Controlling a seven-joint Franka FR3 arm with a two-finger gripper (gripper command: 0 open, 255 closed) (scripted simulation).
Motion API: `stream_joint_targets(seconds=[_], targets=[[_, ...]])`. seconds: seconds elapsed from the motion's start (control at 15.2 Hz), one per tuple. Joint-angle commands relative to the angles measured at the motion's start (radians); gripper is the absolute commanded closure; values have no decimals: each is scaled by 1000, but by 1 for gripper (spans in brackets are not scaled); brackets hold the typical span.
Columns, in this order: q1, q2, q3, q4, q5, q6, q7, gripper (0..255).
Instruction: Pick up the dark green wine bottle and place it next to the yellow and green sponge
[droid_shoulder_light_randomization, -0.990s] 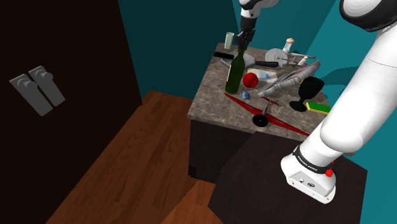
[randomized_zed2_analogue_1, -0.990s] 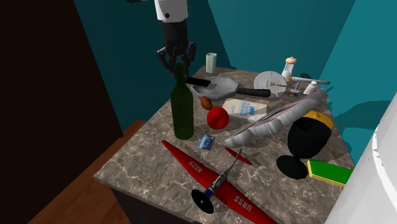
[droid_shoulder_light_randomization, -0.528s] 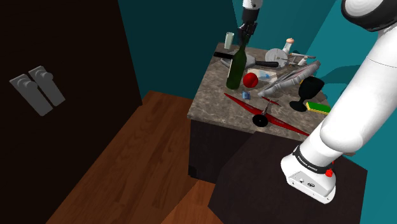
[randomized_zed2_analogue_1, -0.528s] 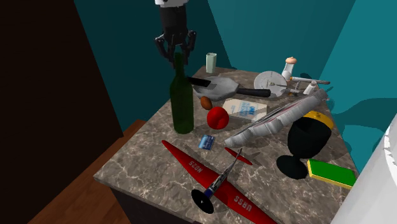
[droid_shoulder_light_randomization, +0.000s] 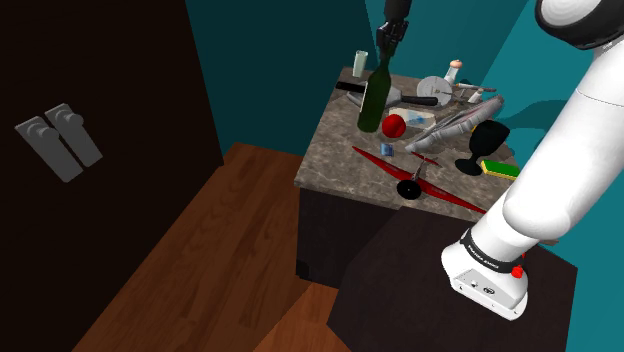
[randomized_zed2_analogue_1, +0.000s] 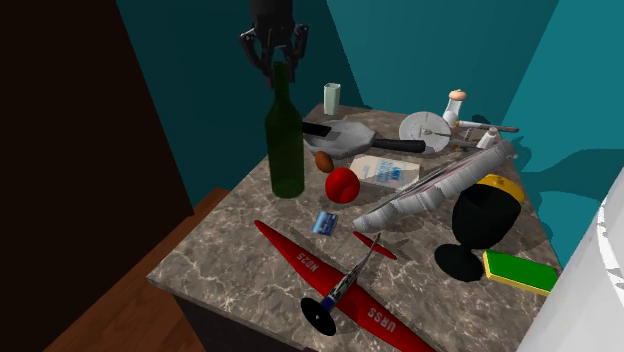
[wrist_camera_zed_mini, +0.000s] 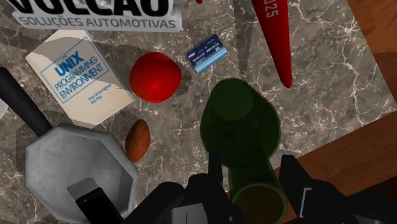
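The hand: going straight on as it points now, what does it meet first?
The dark green wine bottle that the hand clasps. Beyond it, probably the marbled tabletop near its edge; depth is unclear.

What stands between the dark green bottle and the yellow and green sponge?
In the second exterior view, a red ball, a long grey folded item and a black goblet lie between the bottle and the sponge.

black goblet (randomized_zed2_analogue_1: 484, 222) and long grey folded item close beside the sponge (randomized_zed2_analogue_1: 520, 270)
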Motion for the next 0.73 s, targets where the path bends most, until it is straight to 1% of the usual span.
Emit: stream_joint_targets(seconds=[0.0, 0.33, 0.66], targets=[[-3, -30, -4, -9, -9, -19, -8, 255], [-20, -166, -25, -82, -52, -73, -44, 255], [-43, -284, -44, -119, -93, -144, -89, 255]])
